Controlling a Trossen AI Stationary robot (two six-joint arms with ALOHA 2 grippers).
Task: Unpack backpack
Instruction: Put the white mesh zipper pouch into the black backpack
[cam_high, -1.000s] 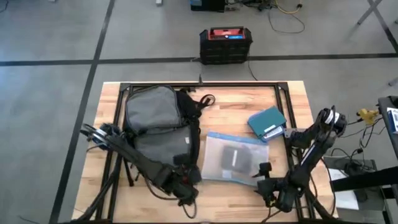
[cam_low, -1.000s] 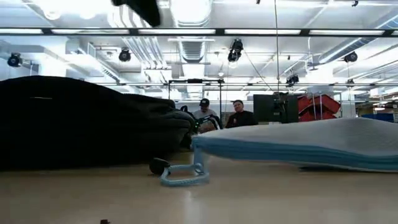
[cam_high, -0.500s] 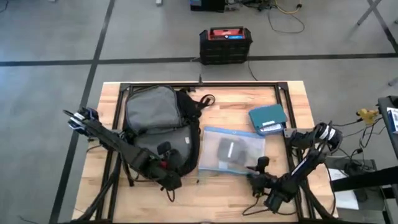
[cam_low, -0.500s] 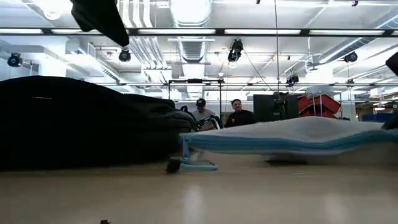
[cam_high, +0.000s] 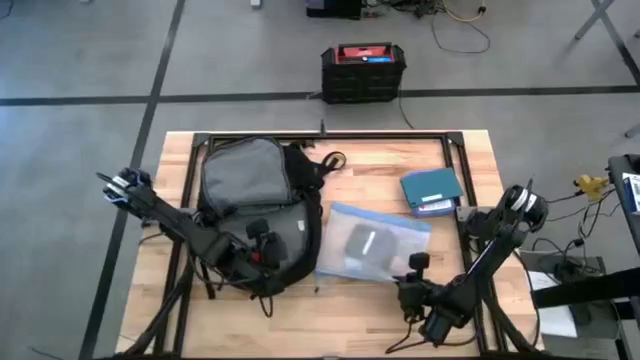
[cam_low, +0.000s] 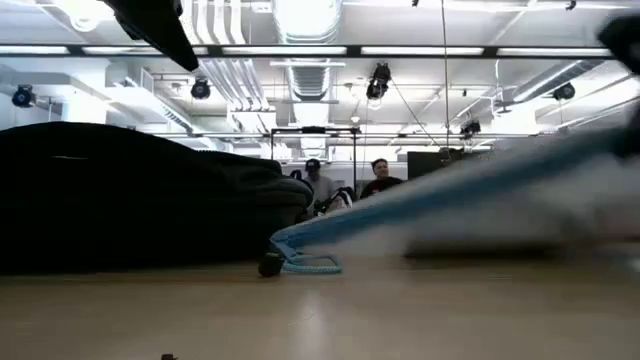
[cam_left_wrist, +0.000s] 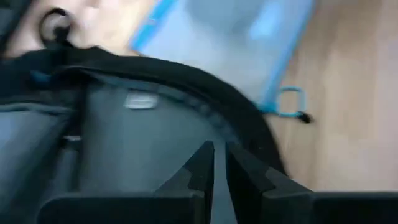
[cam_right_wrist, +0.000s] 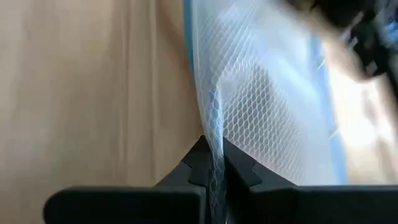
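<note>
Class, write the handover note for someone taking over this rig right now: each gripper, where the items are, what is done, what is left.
Right gripper: shut on the edge of the mesh pouch, lifting that side off the table.
Left gripper: shut, empty, over the backpack, near its grey-lined front.
Backpack lies on the table's left half; the teal case sits to the right of the pouch.
Done: pouch and teal case are out on the table.
Left: set the pouch down, then check the backpack for more; its inside is not visible.
</note>
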